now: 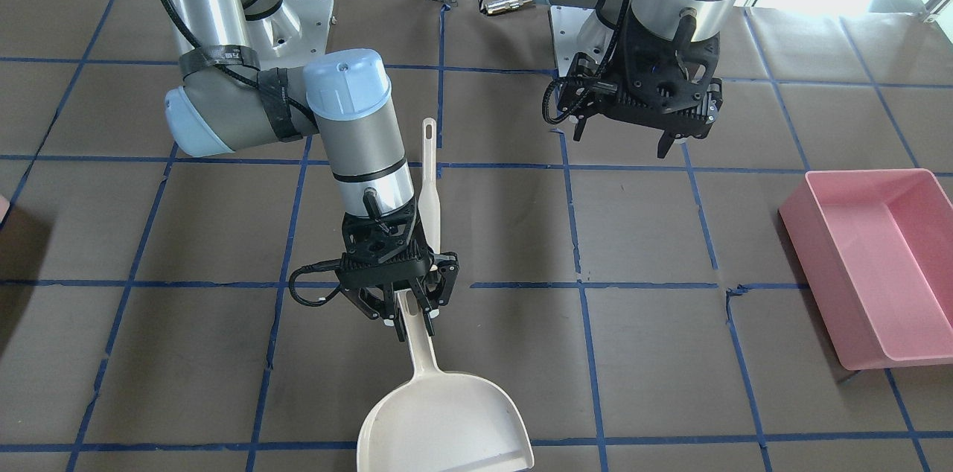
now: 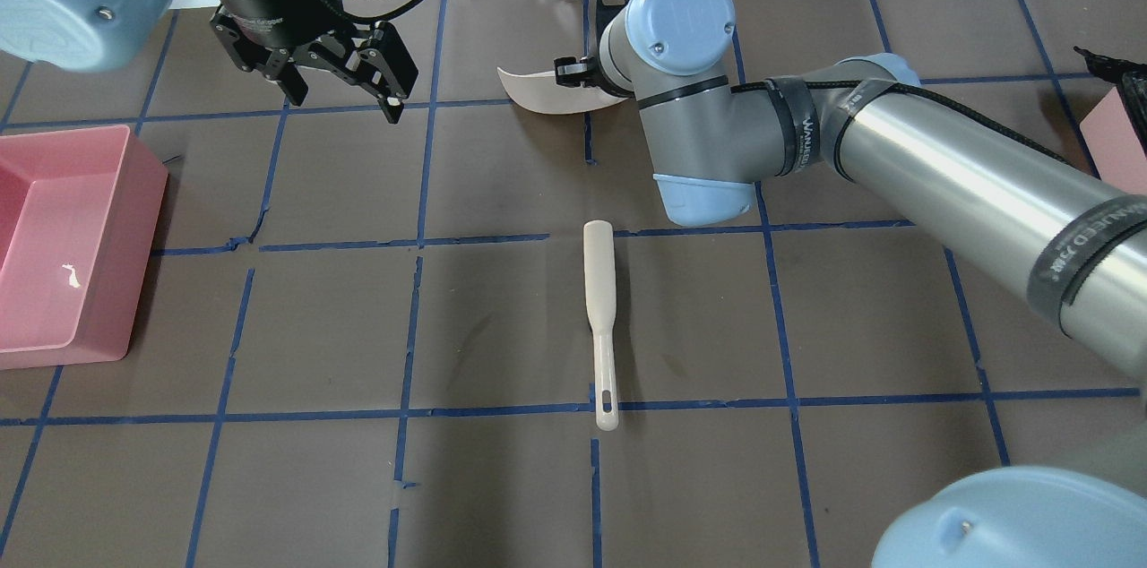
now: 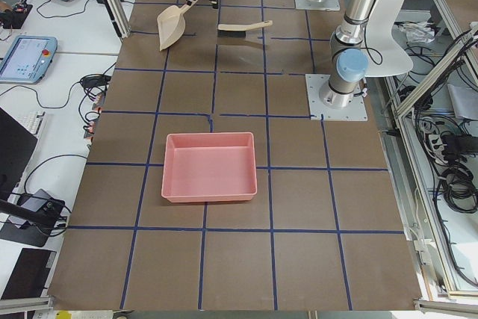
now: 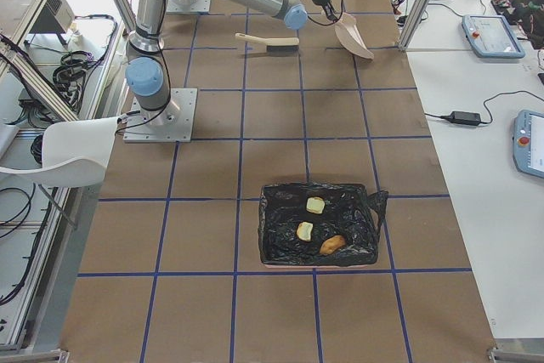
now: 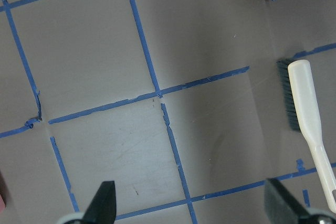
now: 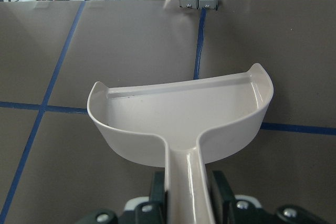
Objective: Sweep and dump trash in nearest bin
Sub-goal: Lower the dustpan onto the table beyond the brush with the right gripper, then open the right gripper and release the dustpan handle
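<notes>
The trash shows only in the exterior right view: an orange-tan lump [image 4: 332,245] and two pale yellow chunks [image 4: 315,205] [image 4: 304,231] lie inside a black-bag-lined bin [image 4: 280,248]. My right gripper [image 1: 408,316] is shut on the handle of a cream dustpan [image 1: 447,420], which is held just above the table. The pan [image 6: 184,119] is empty. A cream brush [image 2: 600,317] lies on the table, untouched. Over bare table, my left gripper [image 2: 345,102] hangs open and holds nothing; the brush [image 5: 310,124] lies off to its right.
A pink bin [image 2: 99,245] sits at the table's end on my left, empty. A corner of the lined bin's pink wall [image 2: 1111,138] shows at my right. Blue tape lines grid the brown table [image 1: 640,234].
</notes>
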### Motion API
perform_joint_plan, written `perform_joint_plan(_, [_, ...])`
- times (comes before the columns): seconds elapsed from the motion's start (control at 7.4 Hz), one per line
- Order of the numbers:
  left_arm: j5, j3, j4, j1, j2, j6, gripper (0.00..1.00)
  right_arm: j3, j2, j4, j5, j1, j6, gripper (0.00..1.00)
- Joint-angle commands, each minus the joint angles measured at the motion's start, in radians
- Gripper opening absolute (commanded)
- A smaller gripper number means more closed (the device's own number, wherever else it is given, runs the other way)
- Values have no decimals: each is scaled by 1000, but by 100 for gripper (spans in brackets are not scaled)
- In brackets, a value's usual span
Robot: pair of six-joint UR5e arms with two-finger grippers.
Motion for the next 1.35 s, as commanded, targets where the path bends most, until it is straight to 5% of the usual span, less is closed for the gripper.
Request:
perform_joint_plan(0.0, [0,-1,-2,0,0,0,100,-1,7,-5,-1,3,0,48])
perform_joint_plan(0.27, [0,-1,-2,0,0,0,100,-5,4,-5,-1,3,0,64])
perform_joint_plan(0.68, [1,-1,-2,0,0,0,100,-44,1,11,-2,-9,-18,72])
perform_joint_plan(0.95, [0,-1,-2,0,0,0,100,-63,-25,134,-40,-63,-28,82])
perform_joint_plan(1.22, [0,-1,-2,0,0,0,100,-57,-138,420,-47,-89,-29,100])
